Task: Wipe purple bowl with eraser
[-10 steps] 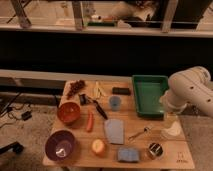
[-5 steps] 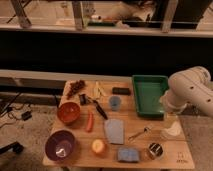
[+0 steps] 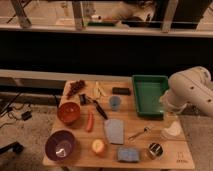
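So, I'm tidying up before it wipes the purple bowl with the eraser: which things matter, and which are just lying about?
For the job: purple bowl, front left; eraser, back middle; gripper, open, empty, near the table's right edge.
Lying about: orange bowl, cup, tray, cloth, sponge, fork, grapes.

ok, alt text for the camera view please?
A white robot arm holds its open gripper over the right edge of a wooden table, away from the black eraser at the back and the purple bowl at the front left. A green tray, orange bowl and blue cup also sit there.
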You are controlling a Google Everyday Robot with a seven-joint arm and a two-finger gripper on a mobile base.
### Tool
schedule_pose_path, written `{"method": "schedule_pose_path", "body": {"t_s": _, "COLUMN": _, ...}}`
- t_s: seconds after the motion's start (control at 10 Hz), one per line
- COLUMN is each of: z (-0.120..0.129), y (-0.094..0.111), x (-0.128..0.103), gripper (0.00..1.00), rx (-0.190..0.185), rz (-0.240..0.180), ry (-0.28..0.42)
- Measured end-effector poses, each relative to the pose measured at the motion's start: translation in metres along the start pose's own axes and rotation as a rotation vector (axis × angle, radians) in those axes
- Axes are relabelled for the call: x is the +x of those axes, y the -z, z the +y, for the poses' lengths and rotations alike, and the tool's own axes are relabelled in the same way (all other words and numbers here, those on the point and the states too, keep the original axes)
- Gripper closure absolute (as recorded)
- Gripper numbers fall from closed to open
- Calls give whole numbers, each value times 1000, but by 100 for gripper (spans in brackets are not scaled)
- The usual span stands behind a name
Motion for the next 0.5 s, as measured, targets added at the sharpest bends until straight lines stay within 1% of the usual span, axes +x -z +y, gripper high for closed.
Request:
{"method": "schedule_pose_path", "body": {"t_s": 0.2, "z": -13, "y": -3, "x": -4, "gripper": 20, "rx": 31, "rz": -10, "ry": 2}}
{"method": "schedule_pose_path", "body": {"t_s": 0.5, "z": -31, "y": -7, "x": -16, "gripper": 20, "rx": 54, "rz": -27, "ry": 17}}
